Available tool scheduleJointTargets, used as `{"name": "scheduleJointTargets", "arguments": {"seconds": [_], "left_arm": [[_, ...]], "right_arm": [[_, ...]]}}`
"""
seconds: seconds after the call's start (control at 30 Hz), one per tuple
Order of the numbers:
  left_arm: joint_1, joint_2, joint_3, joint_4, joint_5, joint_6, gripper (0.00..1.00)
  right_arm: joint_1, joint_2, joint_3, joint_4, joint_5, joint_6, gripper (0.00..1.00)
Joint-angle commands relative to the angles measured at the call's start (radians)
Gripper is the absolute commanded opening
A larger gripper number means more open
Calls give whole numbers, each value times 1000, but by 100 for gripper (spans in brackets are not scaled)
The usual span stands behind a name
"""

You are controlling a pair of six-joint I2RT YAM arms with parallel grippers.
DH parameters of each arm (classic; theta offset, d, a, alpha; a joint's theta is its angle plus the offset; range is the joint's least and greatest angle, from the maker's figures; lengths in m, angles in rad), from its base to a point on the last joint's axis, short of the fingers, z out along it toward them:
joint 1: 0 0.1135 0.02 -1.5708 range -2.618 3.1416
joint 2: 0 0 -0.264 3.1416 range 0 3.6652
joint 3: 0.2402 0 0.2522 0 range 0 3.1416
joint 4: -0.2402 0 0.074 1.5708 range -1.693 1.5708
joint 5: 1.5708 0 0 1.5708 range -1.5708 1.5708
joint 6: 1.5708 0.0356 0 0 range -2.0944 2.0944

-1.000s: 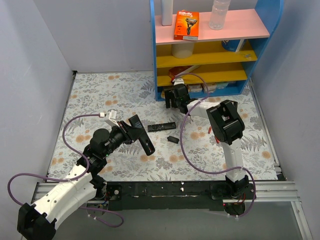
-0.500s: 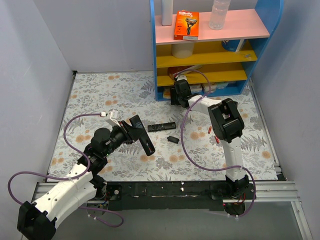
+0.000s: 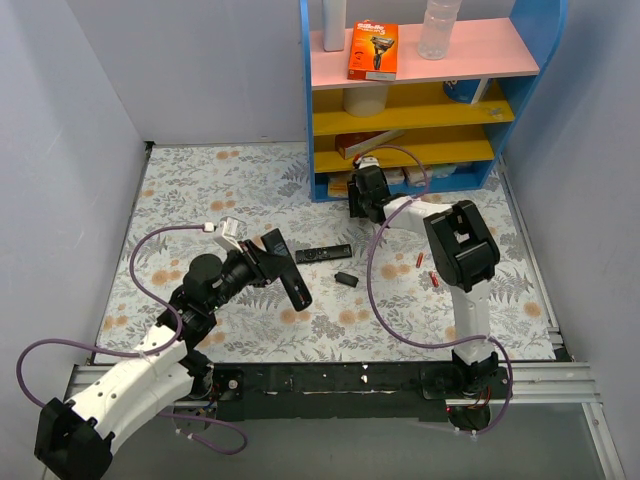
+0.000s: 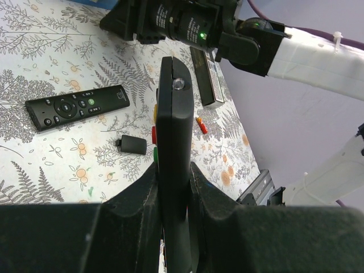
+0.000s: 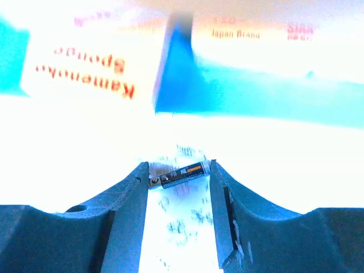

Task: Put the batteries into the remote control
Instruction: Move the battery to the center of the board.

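Note:
My left gripper (image 3: 272, 260) is shut on the long black remote control (image 3: 293, 286) and holds it above the floral table. In the left wrist view the remote (image 4: 173, 114) stands edge-on between the jaws of the left gripper (image 4: 172, 170), with coloured buttons showing on its left side. My right gripper (image 3: 360, 196) is low by the foot of the shelf. In the right wrist view a dark and golden battery (image 5: 181, 174) lies crosswise in the right gripper (image 5: 179, 166), its ends touching both fingertips. Two red batteries (image 3: 420, 262) lie on the table at the right.
A slim black remote (image 3: 323, 253) and a small black cover piece (image 3: 345, 278) lie mid-table. A black remote with a silver edge (image 4: 206, 79) lies near the right arm. The blue shelf (image 3: 322, 190) stands at the back, with boxes in its lowest bay. Grey walls stand on both sides.
My right gripper has moved a little to the right along the foot of the shelf. The left arm and the remote have barely moved.

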Motion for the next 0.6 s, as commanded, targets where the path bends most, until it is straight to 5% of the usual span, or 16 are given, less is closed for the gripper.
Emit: {"name": "scheduleJointTargets", "arguments": {"seconds": [0.0, 0.57], "left_arm": [[5, 11, 33, 64, 18, -8, 0], [5, 91, 20, 182, 5, 14, 0]], "right_arm": [[-1, -82, -104, -115, -39, -44, 35], [6, -453, -472, -420, -296, -350, 49]]}}
